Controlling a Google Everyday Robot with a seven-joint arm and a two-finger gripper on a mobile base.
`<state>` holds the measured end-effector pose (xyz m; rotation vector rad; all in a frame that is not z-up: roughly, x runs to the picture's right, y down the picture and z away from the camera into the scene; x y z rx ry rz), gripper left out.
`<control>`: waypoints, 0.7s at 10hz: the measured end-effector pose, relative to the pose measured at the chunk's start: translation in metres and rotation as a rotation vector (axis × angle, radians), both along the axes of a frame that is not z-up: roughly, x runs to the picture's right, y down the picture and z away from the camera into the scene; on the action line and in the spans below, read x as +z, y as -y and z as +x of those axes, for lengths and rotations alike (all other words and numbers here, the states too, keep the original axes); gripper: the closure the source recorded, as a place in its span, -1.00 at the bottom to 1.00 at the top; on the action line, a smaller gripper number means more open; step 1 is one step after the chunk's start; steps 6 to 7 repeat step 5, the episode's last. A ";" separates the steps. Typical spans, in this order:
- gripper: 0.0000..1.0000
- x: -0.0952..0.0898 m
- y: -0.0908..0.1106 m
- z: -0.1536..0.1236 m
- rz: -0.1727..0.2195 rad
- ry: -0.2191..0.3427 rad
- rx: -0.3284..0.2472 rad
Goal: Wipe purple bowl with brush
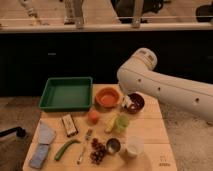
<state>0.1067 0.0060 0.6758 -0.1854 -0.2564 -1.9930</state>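
Note:
The purple bowl [137, 103] sits on the wooden table [150, 125] to the right of the orange bowl [107, 96]. My white arm [165, 87] reaches in from the right and hangs over the bowl's far rim. My gripper [126, 102] shows only as a small pale and dark shape at the bowl's left rim, under the arm's bend. The brush is hidden; I cannot make it out by the gripper.
A green tray [67, 92] stands at the back left. In front lie an orange fruit [93, 116], a green cup [121, 121], a metal fork [84, 145], grapes [97, 150], a metal cup [113, 146], a white cup [132, 146], a green vegetable [66, 148] and a blue cloth [42, 145].

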 end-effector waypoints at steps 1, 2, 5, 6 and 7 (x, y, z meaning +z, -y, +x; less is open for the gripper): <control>1.00 0.006 0.005 0.003 -0.003 -0.009 0.005; 1.00 0.010 0.008 0.005 -0.005 -0.014 0.006; 1.00 0.024 0.018 0.017 -0.012 -0.035 0.016; 1.00 0.024 0.018 0.017 -0.012 -0.035 0.016; 1.00 0.024 0.018 0.017 -0.012 -0.035 0.016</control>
